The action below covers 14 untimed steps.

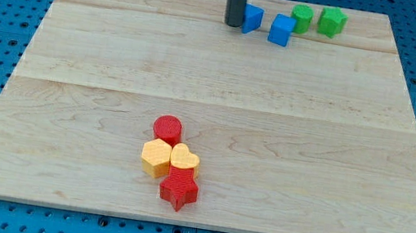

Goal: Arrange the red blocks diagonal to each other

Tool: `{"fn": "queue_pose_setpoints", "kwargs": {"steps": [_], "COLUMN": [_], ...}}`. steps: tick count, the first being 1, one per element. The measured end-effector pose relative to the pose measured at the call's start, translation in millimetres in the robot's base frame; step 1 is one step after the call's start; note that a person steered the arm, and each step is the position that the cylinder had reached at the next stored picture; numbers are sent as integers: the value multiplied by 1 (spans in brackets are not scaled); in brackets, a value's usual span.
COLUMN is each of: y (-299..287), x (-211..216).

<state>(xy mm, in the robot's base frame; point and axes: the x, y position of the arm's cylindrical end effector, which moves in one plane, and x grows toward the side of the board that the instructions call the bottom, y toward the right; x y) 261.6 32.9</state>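
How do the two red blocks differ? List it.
Shape: the red cylinder block is round; the red star block has points.
Position: the cylinder sits toward the view's top of the yellow blocks, the star toward the view's bottom.
Shared: both are red and far from my tip.

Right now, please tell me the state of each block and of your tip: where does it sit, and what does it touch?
my tip: at the view's top, against the blue block beside it
blue block: touching the rod
blue cube: touching the green cylinder
green cylinder: touching the blue cube
green star: standing apart
red cylinder: touching the yellow blocks
yellow hexagon: in the cluster
yellow heart: in the cluster
red star: below the yellow blocks, touching them
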Motion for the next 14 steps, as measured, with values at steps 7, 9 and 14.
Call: {"fn": "queue_pose_setpoints", "kwargs": {"steps": [7,9,14], "y": [-50,-30,-64], "x": [44,154,353]}}
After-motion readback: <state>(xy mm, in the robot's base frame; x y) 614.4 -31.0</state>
